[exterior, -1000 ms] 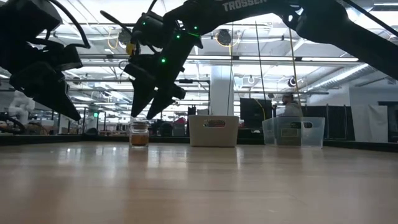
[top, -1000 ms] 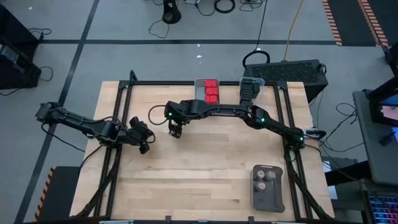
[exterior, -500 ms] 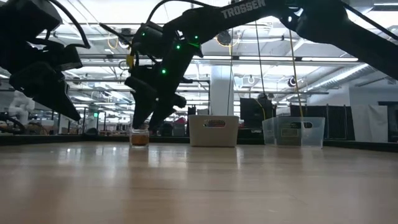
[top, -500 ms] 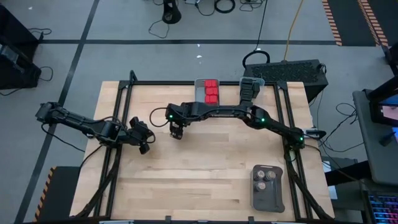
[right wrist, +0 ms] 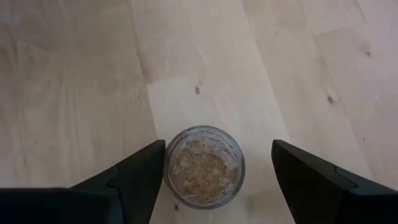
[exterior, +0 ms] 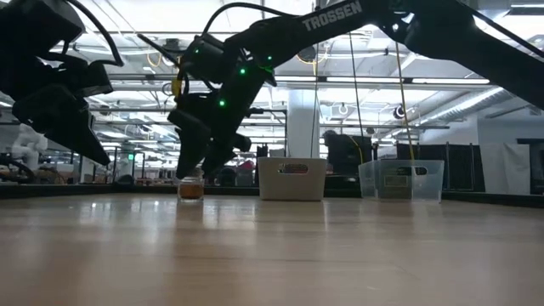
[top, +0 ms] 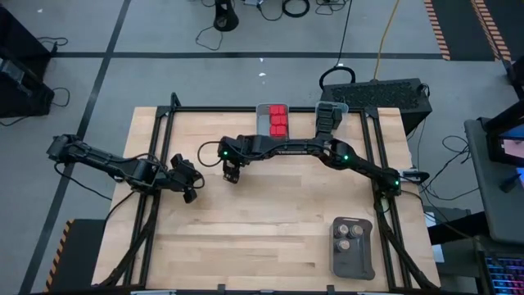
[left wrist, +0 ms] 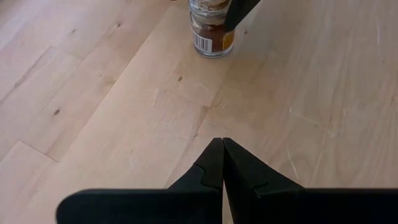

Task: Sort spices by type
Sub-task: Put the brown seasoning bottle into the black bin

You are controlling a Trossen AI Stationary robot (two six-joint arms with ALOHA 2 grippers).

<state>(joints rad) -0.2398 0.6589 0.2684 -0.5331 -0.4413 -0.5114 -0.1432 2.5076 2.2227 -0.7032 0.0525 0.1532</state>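
Glass spice jar (right wrist: pixel 203 166) with a tan-brown top stands upright on the wooden table (top: pixel 270 221), between the spread fingers of the right gripper (right wrist: pixel 217 171), nearer one finger. Left gripper (left wrist: pixel 222 163), pressed together, hangs to the jar's left.

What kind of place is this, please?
Probably a robotics lab or workshop: a wooden table on a black frame, floor cables, and an open hall with ceiling lights behind it.

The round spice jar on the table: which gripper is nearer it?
Right. The right gripper is open around the jar; the left gripper, shut, sits well off to its side.
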